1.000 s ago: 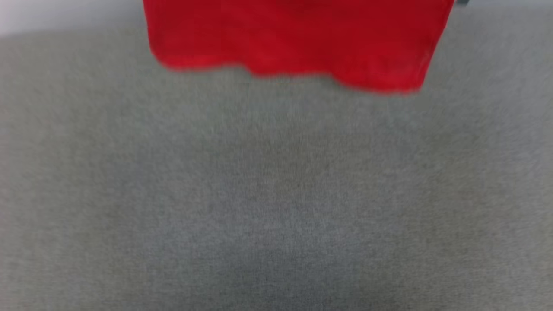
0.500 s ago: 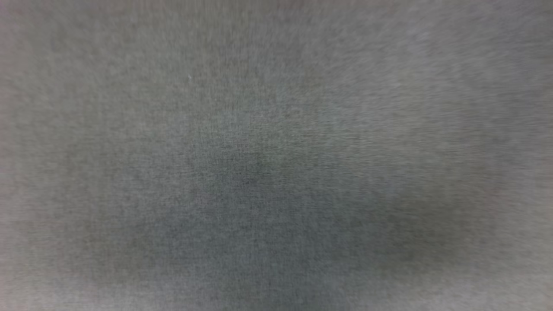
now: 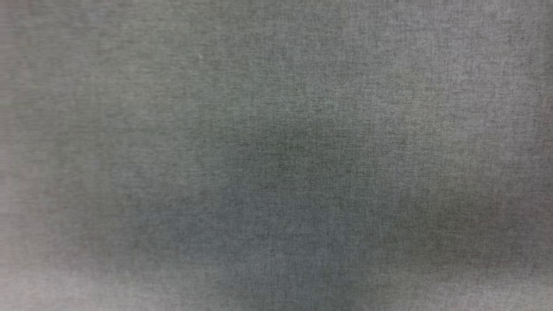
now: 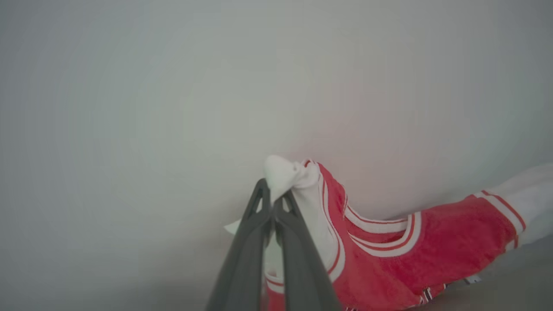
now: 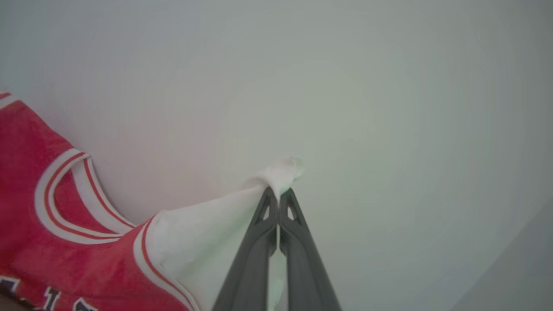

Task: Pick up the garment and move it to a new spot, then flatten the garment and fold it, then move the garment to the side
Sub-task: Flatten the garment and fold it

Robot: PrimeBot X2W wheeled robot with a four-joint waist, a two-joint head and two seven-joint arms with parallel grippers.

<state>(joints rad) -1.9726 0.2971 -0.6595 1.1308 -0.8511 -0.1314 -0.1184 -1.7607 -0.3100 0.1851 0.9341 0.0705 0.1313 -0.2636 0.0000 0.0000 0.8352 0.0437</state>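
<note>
The garment [image 4: 389, 255] is a red jersey with white sleeves and white-and-red stripe trim, hanging in the air between my two grippers. My left gripper [image 4: 273, 194] is shut on bunched white fabric of one sleeve, seen in the left wrist view. In the right wrist view my right gripper [image 5: 278, 192] is shut on the tip of a white sleeve, and the garment [image 5: 56, 224] stretches away to the lower left with the top of dark lettering showing at the bottom edge.
The head view looks down on a grey cloth-covered surface [image 3: 276, 155] with a soft shadow across its middle. Behind the held fabric in both wrist views is a plain pale wall [image 4: 173, 86].
The head view has shifted: the red hem that showed at its top a second ago has left the picture, and grey surface fills it. This looks like camera motion.
</note>
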